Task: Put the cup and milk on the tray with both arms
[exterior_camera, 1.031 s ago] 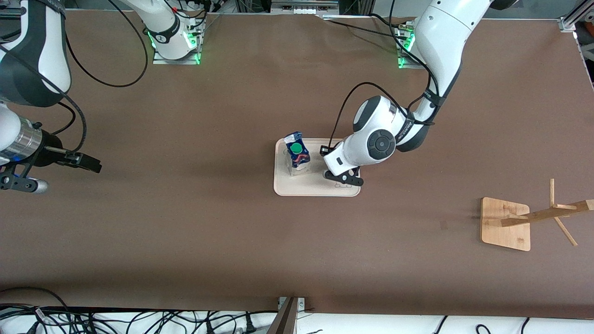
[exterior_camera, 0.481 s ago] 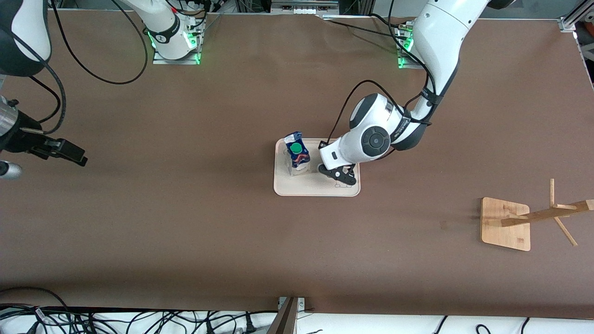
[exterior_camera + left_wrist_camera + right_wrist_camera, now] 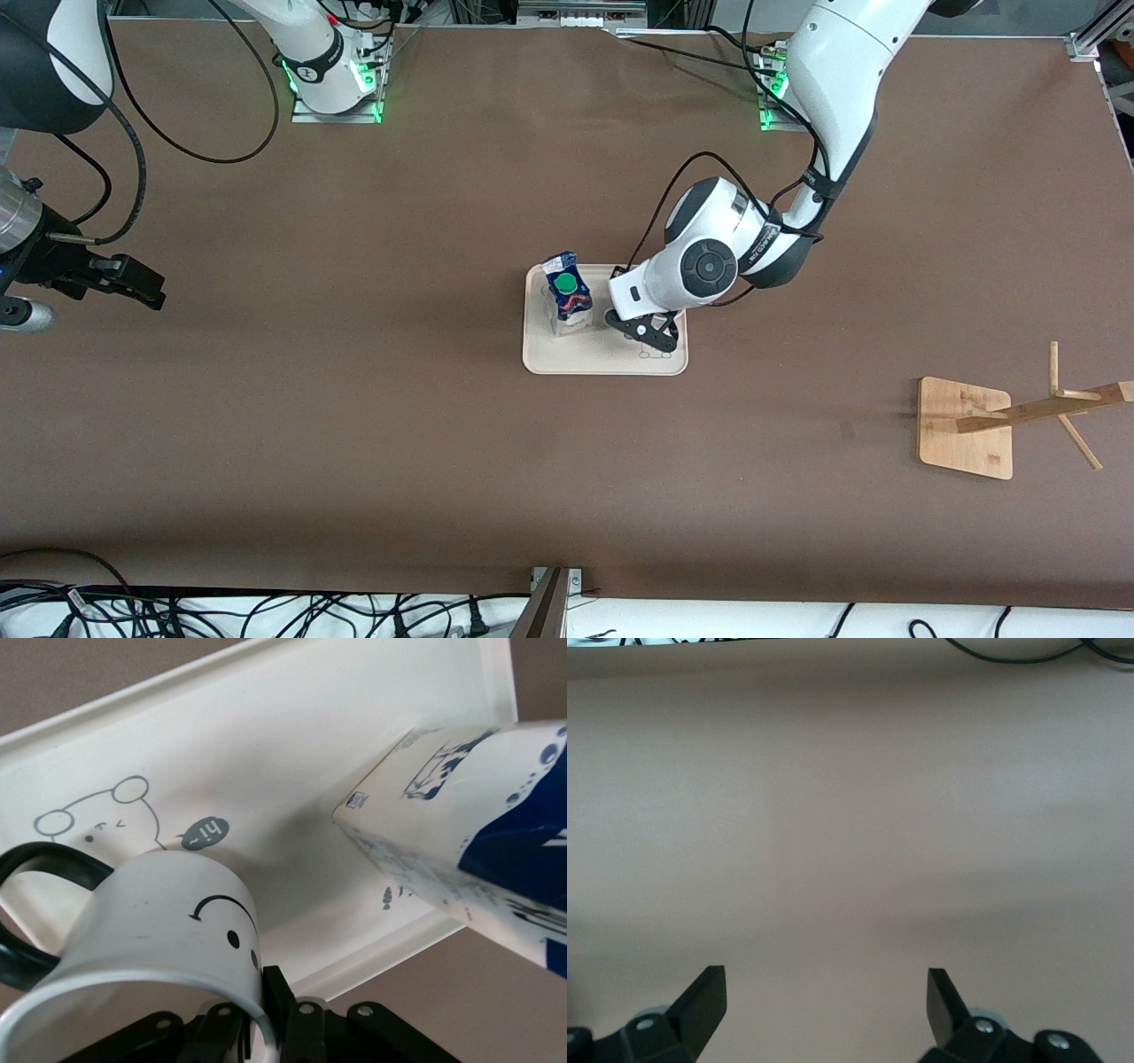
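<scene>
Milk carton (image 3: pixel 568 297) stands on the rabbit tray (image 3: pixel 567 359); the smiley mug (image 3: pixel 159 930) is almost set down beside it.
Left tool (image 3: pixel 645 331) grips the mug's rim over the tray; release remains. Right tool (image 3: pixel 824 997) waits, spread wide, over bare bench (image 3: pixel 354 443).

High front cam; wrist cams close-up, tray (image 3: pixel 540 359) shared

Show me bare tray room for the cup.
Free: the tray strip nearer the front camera, beside the bunny drawing. Crowded: the milk end, close beside the left gripper holding the cup.
</scene>
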